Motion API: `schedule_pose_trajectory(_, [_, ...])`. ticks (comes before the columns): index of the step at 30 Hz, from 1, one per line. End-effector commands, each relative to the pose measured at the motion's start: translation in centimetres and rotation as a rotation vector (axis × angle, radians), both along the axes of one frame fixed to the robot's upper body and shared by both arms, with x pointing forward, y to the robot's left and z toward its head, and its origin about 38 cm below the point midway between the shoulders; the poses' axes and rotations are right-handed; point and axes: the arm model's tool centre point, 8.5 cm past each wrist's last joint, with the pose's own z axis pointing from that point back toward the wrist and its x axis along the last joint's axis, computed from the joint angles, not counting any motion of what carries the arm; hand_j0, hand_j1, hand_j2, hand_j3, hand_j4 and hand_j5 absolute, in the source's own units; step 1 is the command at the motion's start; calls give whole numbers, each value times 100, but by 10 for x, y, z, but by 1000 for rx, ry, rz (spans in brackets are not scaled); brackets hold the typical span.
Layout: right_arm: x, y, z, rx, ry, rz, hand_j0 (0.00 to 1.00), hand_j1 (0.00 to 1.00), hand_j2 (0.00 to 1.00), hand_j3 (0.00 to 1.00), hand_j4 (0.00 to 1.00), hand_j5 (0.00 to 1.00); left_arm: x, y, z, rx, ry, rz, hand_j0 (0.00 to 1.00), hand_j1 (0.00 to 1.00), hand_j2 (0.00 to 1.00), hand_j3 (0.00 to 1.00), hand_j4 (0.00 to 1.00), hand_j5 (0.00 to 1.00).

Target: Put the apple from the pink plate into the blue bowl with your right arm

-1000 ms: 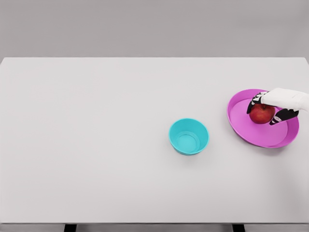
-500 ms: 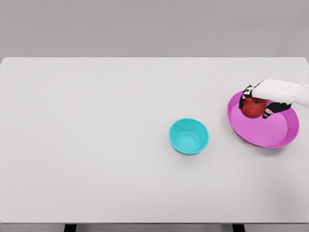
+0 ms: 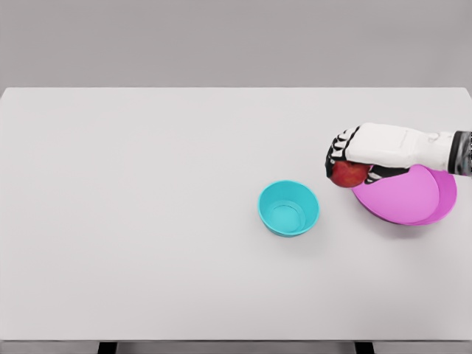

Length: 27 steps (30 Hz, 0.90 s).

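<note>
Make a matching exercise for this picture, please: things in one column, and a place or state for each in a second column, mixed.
Things:
1. apple
2. blue bowl
3. pink plate
4. right hand

Place or state:
a. empty, at the table's right edge
b. held in the fingers, past the plate's left rim
c. empty, near the table's middle
d. shut around the fruit

Pairs: 1-b, 2-c, 3-a, 4-d
</note>
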Motion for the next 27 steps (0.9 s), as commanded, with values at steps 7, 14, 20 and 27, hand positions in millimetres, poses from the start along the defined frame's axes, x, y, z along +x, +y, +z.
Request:
schedule_pose_trajectory(7, [-19, 41, -5, 18, 7, 129, 53, 53, 53, 53, 53, 53, 0, 0, 0, 0, 0, 1, 100, 100, 100, 100, 100, 100])
schedule_pose_trajectory(14, [-25, 65, -12, 42, 18, 187, 54, 54, 54, 54, 54, 54, 0, 0, 0, 0, 0, 0, 100, 100, 100, 100, 100, 100])
schedule_pose_trajectory(20, [-25, 73, -17, 52, 26, 201, 54, 54, 54, 54, 54, 54, 0, 0, 0, 0, 0, 0, 100, 100, 100, 100, 100, 100])
schedule_pose_trajectory(27, [-21, 80, -27, 36, 54, 212, 53, 53, 53, 53, 53, 53, 0, 0, 0, 0, 0, 1, 100, 100, 100, 100, 100, 100])
